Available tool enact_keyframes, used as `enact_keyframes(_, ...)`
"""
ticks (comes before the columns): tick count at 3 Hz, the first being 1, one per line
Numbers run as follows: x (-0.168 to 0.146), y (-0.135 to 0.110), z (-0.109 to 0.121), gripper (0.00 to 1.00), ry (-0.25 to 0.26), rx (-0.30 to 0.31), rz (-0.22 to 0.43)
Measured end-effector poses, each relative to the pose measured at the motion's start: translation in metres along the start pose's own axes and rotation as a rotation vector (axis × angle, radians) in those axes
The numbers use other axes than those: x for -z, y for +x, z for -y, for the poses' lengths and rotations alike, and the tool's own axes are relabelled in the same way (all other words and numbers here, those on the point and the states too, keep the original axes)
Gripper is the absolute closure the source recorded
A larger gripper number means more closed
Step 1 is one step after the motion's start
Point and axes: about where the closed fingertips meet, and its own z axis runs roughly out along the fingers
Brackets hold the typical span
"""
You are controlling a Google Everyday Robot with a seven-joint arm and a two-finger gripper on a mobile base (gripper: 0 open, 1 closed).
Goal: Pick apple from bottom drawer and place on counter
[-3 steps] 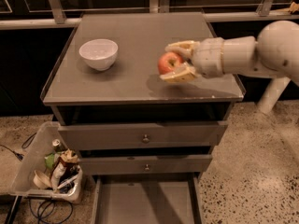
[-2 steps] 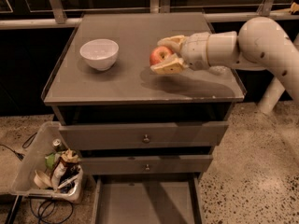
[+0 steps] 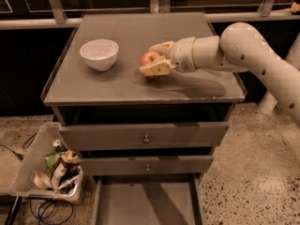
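1. between the jaws of the gripper [image 3: 148, 60], which are closed on its sides, one apple [image 3: 150, 57] is held low over the counter [image 3: 131, 27], near one white bowl [image 3: 99, 54].
2. it is judged firm, light, smooth and bruisable; its widest middle is best gripped.
3. three drawers are counted; the bottom drawer [image 3: 145, 205] is seen pulled out.

A bowl [image 3: 99, 54], a bin [image 3: 30, 165], three drawers [image 3: 187, 135]
The white bowl stands left of the gripper [image 3: 149, 59]; the bin of trash sits on the floor [image 3: 253, 172] beside the drawers.
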Motion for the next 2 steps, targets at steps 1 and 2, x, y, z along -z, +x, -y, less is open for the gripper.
enact_keyframes(1,-0.0020,0.0035,-0.0023,0.85,0.003,-0.037,-0.016)
enact_keyframes(2,-0.0021,0.0036,-0.0024,0.66,0.003,-0.038,-0.016)
